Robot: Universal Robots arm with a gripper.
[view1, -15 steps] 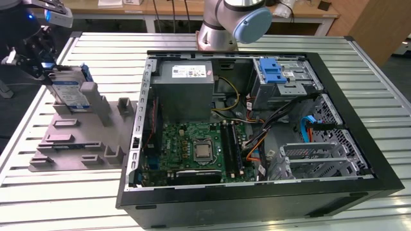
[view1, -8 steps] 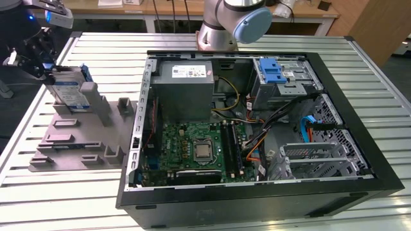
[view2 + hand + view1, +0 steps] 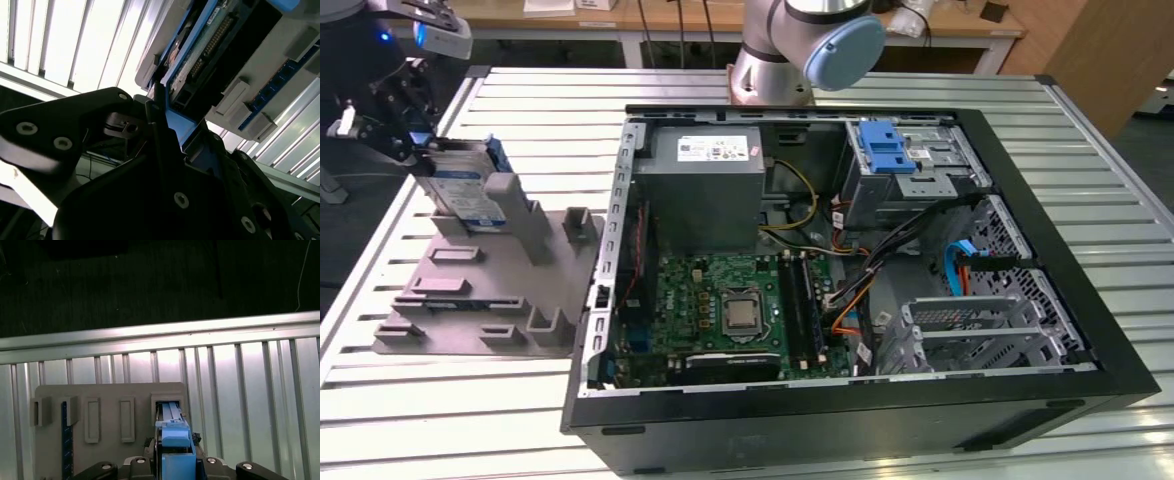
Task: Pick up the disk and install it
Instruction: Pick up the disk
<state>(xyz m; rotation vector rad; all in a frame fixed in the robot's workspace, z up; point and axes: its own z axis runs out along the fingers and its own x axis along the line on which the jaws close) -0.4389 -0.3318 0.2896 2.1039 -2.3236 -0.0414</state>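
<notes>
The disk (image 3: 464, 190), silver with a white-and-blue label and a blue carrier frame, stands on edge in a slot at the far end of the grey holder fixture (image 3: 480, 290), at the exterior view's left. My gripper (image 3: 418, 155) reaches in from that side and is shut on the disk's upper edge. In the first wrist view the blue carrier (image 3: 175, 440) runs from the holder's slot (image 3: 169, 407) up between my fingers. In the second wrist view the disk's connector edge (image 3: 210, 45) shows just past a dark fingertip (image 3: 156, 112) pressed against the blue frame.
An open computer case (image 3: 607, 330) lies right of the holder on the slatted metal table (image 3: 454, 440). Its metal drive cage with a blue latch (image 3: 887, 150) sits at the far right corner. The arm's base (image 3: 787, 50) stands behind the case.
</notes>
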